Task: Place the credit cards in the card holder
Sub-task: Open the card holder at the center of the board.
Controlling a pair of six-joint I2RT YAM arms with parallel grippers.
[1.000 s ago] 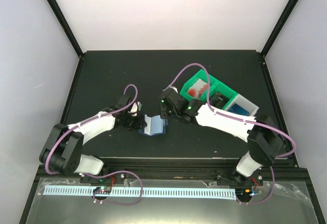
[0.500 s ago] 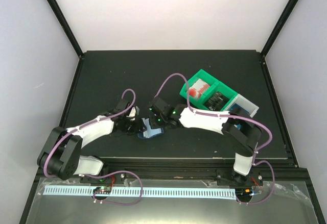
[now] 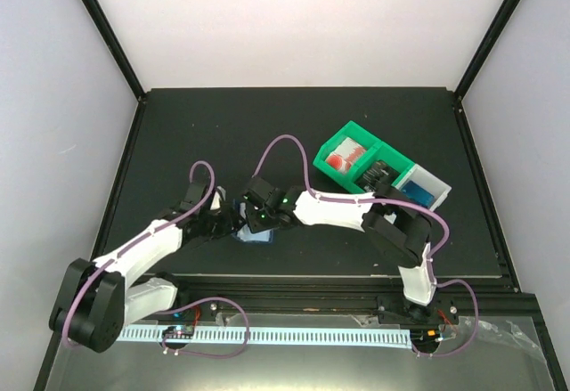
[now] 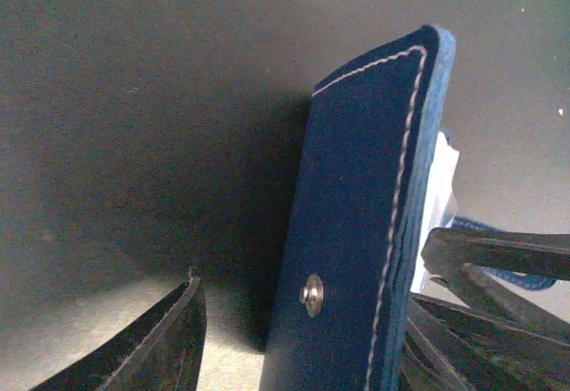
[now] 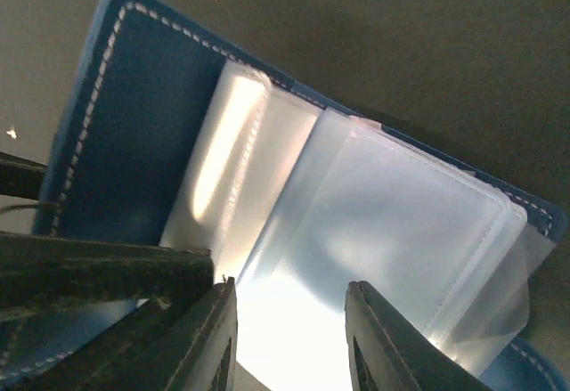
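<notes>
The card holder (image 3: 256, 233), a dark navy folding case, lies open on the black table between the two grippers. In the left wrist view its stitched flap with a metal snap (image 4: 361, 222) stands upright between the fingers of my left gripper (image 4: 303, 320). That gripper is open, and its left finger (image 4: 169, 338) is clear of the flap. My right gripper (image 5: 289, 289) hovers open just over the holder's clear plastic sleeves (image 5: 392, 222) with nothing held. Blue things that look like the credit cards (image 3: 417, 193) lie in the white end compartment of the bin.
A green-and-white compartment bin (image 3: 352, 133) stands at the right back, with a red item (image 3: 341, 158) and dark parts (image 3: 378, 175) inside. The table's near edge (image 3: 303, 277) runs just below the holder. My left gripper (image 3: 227, 224) and right gripper (image 3: 252, 217) nearly touch.
The right arm moved a little left from beside the holder to over it. The left arm drew back toward the near left, its jaws widened, and the holder shifted slightly left.
</notes>
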